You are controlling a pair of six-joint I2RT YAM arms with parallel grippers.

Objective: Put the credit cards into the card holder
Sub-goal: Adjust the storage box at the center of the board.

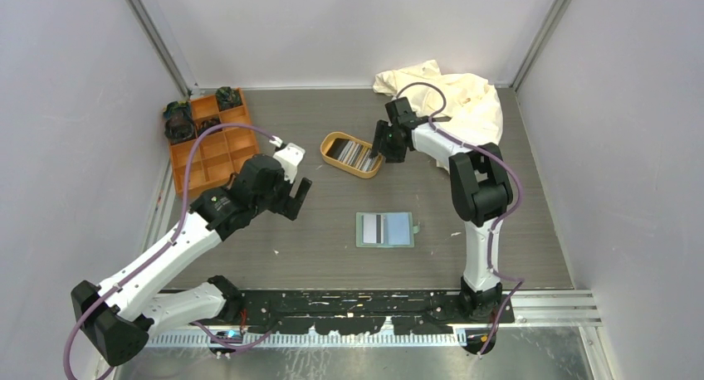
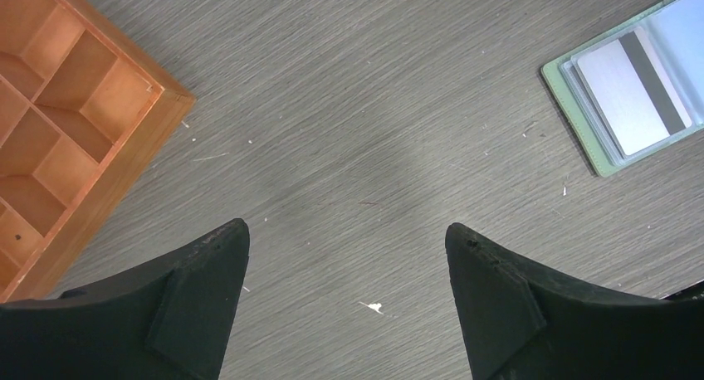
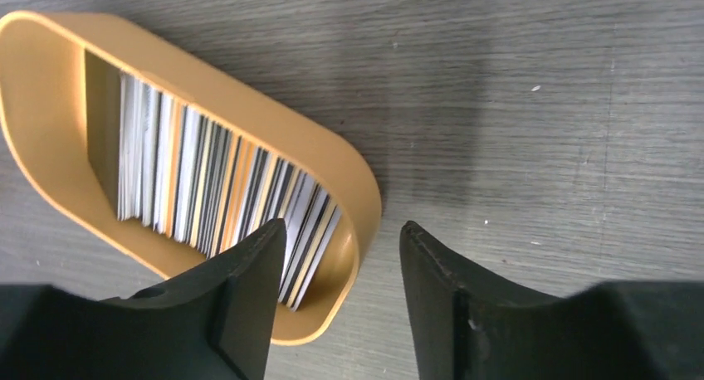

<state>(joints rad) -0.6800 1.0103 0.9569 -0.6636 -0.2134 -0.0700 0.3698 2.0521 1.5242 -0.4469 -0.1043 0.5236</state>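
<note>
The sage-green card holder (image 1: 385,229) lies open flat on the table's middle, with a grey-white striped card and a light blue card in its slots; its corner shows in the left wrist view (image 2: 631,98). Several credit cards (image 1: 350,153) stand on edge in an oval tan tray (image 1: 334,138), also in the right wrist view (image 3: 207,189). My right gripper (image 1: 387,152) is half open and closing, low down at the tray's right end (image 3: 342,231). My left gripper (image 1: 295,199) is open and empty above bare table, left of the holder (image 2: 347,231).
An orange compartment box (image 1: 207,148) with dark items in its far cells stands at the back left; its corner shows in the left wrist view (image 2: 75,148). A cream cloth (image 1: 448,94) lies at the back right. Walls close in three sides.
</note>
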